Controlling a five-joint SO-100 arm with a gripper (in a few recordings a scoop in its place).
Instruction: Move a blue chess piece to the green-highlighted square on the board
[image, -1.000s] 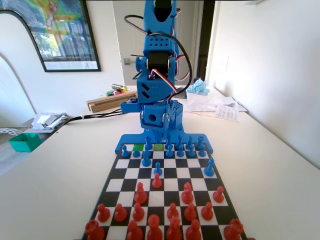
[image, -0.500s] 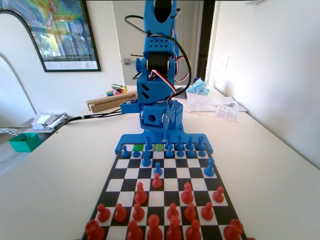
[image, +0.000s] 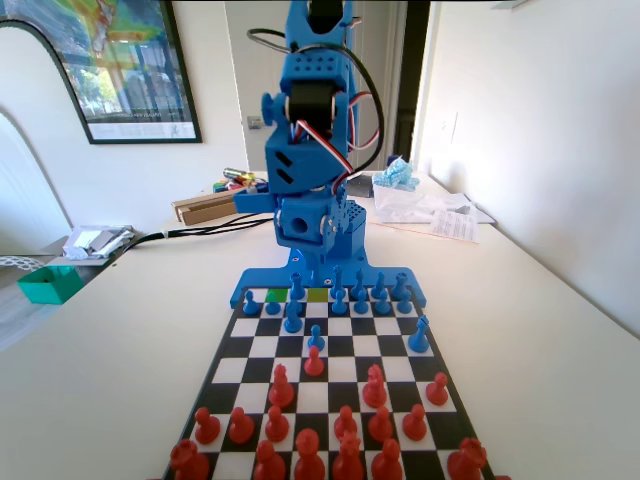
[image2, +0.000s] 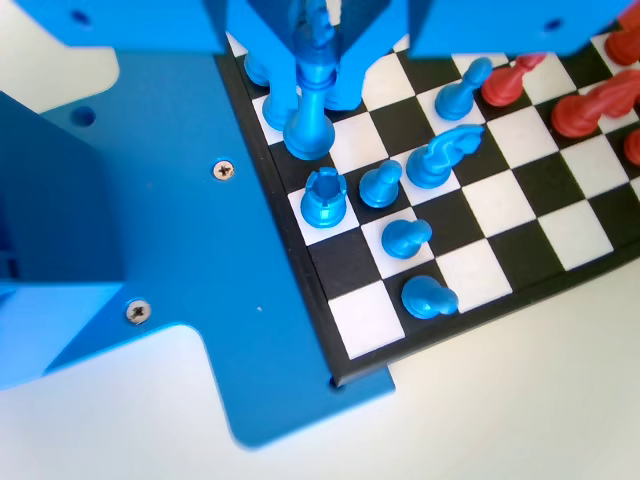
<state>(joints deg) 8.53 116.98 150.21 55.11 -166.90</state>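
Note:
In the wrist view my gripper (image2: 312, 98) hangs over the middle of the board's (image2: 520, 195) back rank. Its jaws are closed around the upper part of a tall blue chess piece (image2: 309, 128), whose round base sits at or just above a dark square. A blue rook (image2: 324, 196) and blue pawns (image2: 381, 183) stand beside it. In the fixed view the gripper (image: 298, 266) is low at the far end of the board (image: 330, 345). Two green squares (image: 275, 296), (image: 318, 294) lie in that far row, with a blue piece (image: 297, 286) between them.
Blue pieces fill the far rows in the fixed view, with a blue pawn (image: 315, 338) facing a red pawn (image: 314, 362) mid-board. Red pieces (image: 345, 440) crowd the near rows. A green box (image: 48, 284) is beyond the table's left edge, and papers (image: 440, 215) lie on the table.
The arm's upper body has risen a little in the fixed view. The pieces on the board stand where they were.

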